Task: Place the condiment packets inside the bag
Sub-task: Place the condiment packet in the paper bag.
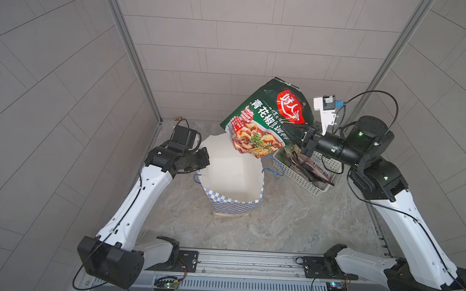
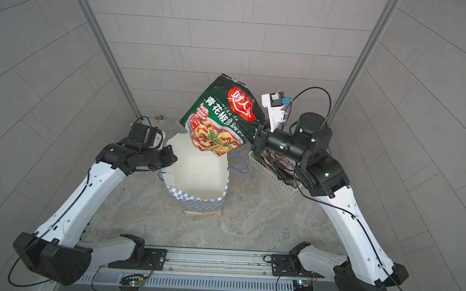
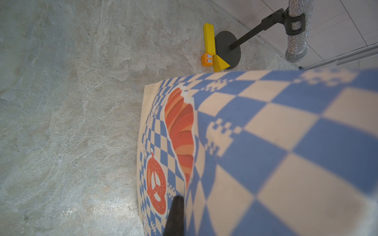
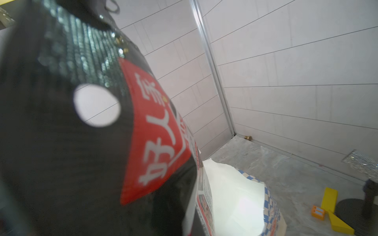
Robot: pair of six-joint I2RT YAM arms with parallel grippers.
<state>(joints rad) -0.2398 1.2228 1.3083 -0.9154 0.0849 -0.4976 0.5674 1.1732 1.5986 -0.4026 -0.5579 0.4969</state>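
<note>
Basket (image 1: 299,180) of packets (image 1: 312,167), bag (image 1: 233,204) open, packet (image 1: 266,117) aloft

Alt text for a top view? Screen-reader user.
The right gripper holds a large dark green packet in the air, tilted above the far rim of the open checkered bag. The left gripper pinches the bag's rim on its side, and a white basket holding more packets sits beside the bag on the right arm's side.
</note>
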